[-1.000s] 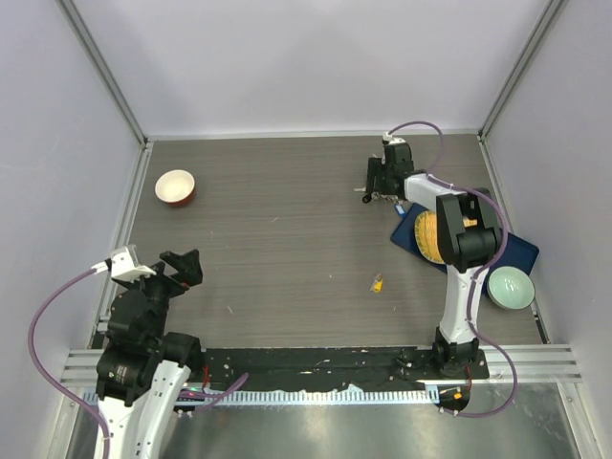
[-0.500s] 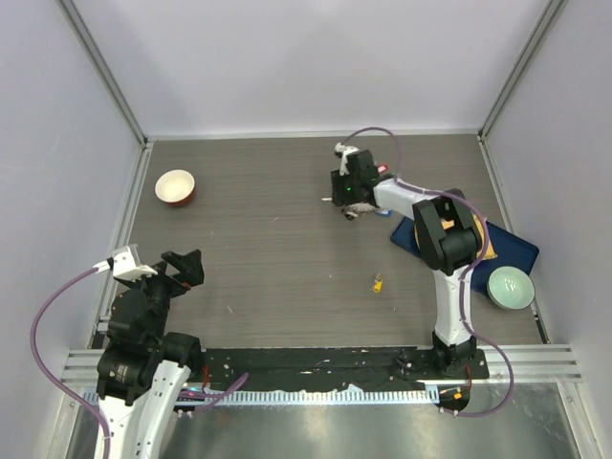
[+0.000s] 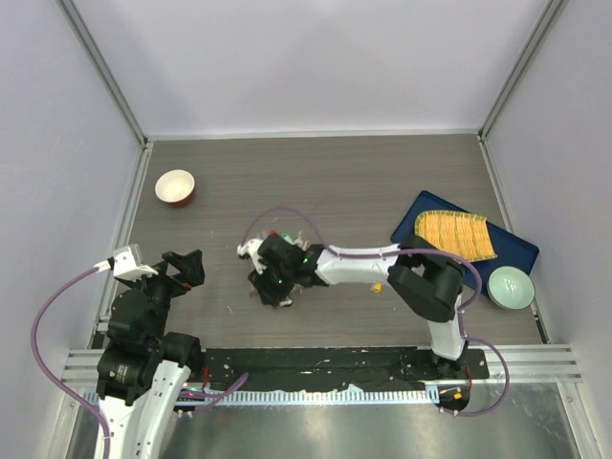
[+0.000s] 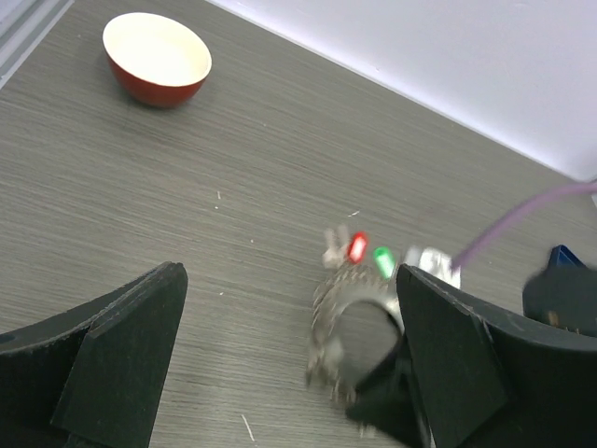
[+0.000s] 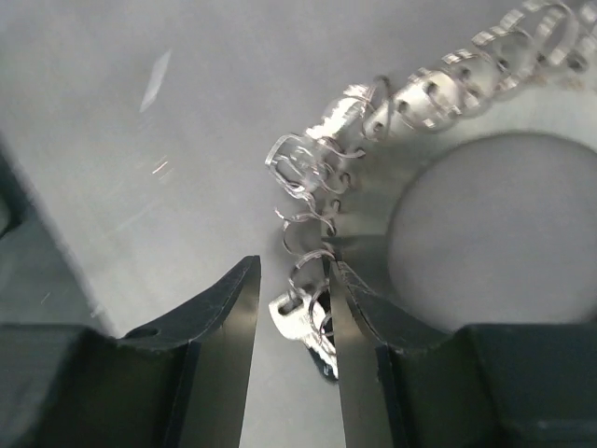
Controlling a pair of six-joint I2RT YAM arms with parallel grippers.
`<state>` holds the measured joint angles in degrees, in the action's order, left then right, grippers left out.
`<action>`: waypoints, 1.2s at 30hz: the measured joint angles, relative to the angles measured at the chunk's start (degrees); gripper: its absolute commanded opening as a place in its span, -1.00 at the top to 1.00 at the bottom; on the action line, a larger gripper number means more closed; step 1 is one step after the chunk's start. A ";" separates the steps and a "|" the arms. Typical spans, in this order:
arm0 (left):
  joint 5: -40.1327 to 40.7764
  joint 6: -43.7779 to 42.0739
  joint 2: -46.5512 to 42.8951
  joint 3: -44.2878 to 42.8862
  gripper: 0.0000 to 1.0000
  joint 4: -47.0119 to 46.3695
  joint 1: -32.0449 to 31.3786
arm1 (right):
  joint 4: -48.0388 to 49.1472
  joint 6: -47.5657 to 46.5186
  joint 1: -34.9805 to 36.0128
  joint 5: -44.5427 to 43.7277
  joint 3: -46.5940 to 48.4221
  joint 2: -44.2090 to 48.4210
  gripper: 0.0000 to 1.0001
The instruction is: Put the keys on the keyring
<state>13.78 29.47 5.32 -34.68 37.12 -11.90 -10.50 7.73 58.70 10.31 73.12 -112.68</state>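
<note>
- The keyring is left of the counter's middle, toward the near side; its toothed, coil-like rim curves around a round central hole; in the left wrist view it is blurred and looks tilted, and I cannot tell whether it rests on the counter or is lifted off it
- A red tag and a green tag sit side by side at the ring's far edge; the keys they belong to are too blurred to make out
- A small silver key hangs from the rim's loops, down between the two fingers of the right wrist view
- The right tool is opening at the keyring's rim; the rim's loops pass between its fingers, touching the one on the right of that view; the right arm stretches far across the counter to the left
- A yellow-tagged key lies apart on the counter, just beside the right arm's forearm on its near side, away from the ring
- The left tool is released, its jaws spread wide with nothing between them; it hangs at the near left, facing the ring, well clear of it
- A red bowl stands upright at the far left of the counter
- At the right, a blue tray carries an orange ridged pad; a pale green bowl sits at the tray's near edge
</note>
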 measured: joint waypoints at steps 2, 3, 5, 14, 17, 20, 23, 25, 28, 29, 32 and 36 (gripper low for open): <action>-0.13 -0.02 0.00 0.00 -0.99 0.00 0.00 | -1.57 -0.02 4.11 0.59 -1.44 1.75 0.12; -0.15 -0.02 0.00 0.00 -0.99 0.00 0.00 | -1.97 -0.02 5.75 0.31 -2.75 3.21 0.11; -0.26 -0.02 0.00 0.00 -0.99 0.00 0.00 | -3.39 0.13 7.58 -0.52 -5.90 7.32 0.12; -1.07 -0.17 0.00 0.00 -0.99 -0.02 0.00 | 2.49 4.33 5.81 -10.62 -23.80 28.63 0.26; -1.36 -0.20 0.00 0.00 -0.99 -0.04 0.00 | 7.13 6.05 5.49 -9.55 -29.20 28.68 0.27; -1.49 -0.20 0.13 0.00 -1.00 -0.04 0.00 | 10.71 7.93 4.98 -7.26 -33.18 27.65 0.27; -1.64 -0.20 0.42 0.00 -0.99 -0.04 0.02 | 15.15 9.68 4.22 -3.76 -34.86 26.16 0.28; -1.81 -0.22 0.68 0.00 -0.99 -0.02 0.02 | 18.62 10.71 3.67 -1.66 -35.01 24.81 0.28; -1.88 -0.20 0.87 0.00 -0.99 -0.04 0.02 | 23.65 12.31 2.97 0.61 -35.12 22.29 0.28; -1.90 -0.20 0.90 0.00 -0.99 -0.04 0.02 | 25.00 12.90 2.73 1.18 -35.21 21.40 0.28; -1.99 -0.20 0.92 0.00 -1.00 -0.07 0.02 | 27.30 14.19 2.25 2.08 -35.45 19.30 0.28; -2.14 -0.20 0.96 0.00 -0.99 -0.07 0.02 | 28.57 15.26 1.81 2.29 -35.52 18.78 0.28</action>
<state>11.64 29.28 6.28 -34.68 37.06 -11.88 18.06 22.98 60.51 12.60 37.60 -93.91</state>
